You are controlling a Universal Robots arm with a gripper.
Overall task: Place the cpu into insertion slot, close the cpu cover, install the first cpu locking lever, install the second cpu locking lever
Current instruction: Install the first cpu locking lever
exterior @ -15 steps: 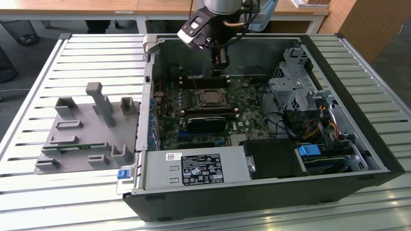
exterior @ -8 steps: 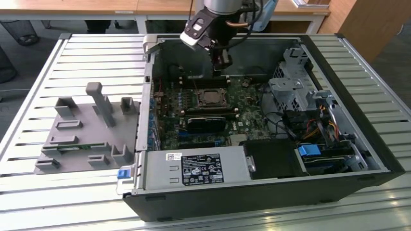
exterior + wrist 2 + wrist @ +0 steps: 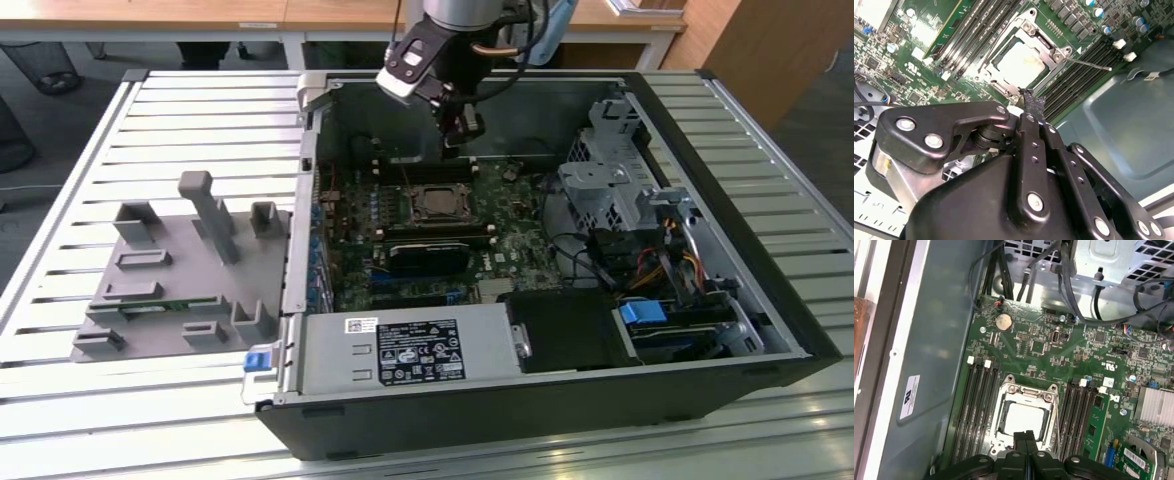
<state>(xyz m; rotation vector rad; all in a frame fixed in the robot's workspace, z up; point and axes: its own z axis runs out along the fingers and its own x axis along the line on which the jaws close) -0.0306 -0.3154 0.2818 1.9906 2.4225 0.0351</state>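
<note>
Since the chip (image 3: 1024, 420) sits in the socket (image 3: 437, 203), centre of the exterior view, with the cover (image 3: 1027, 389) apparently down, I'd say the lever step is in hand. End effector (image 3: 1025, 436) pinched together, empty, near the socket edge. It needs its tip on the loose lever (image 3: 1089, 62).

The cpu (image 3: 1024, 421) is found seated flat in the insertion slot (image 3: 1000, 416), which is set into the green circuit board (image 3: 1079, 350). Its pale silver-grey face is exposed through the cut-out. The cpu cover (image 3: 1027, 389), a silvery metal frame, is laid flat over it. In the second wrist view, a thin locking lever (image 3: 1089, 64) is seen jutting sideways from the socket's corner.
</note>
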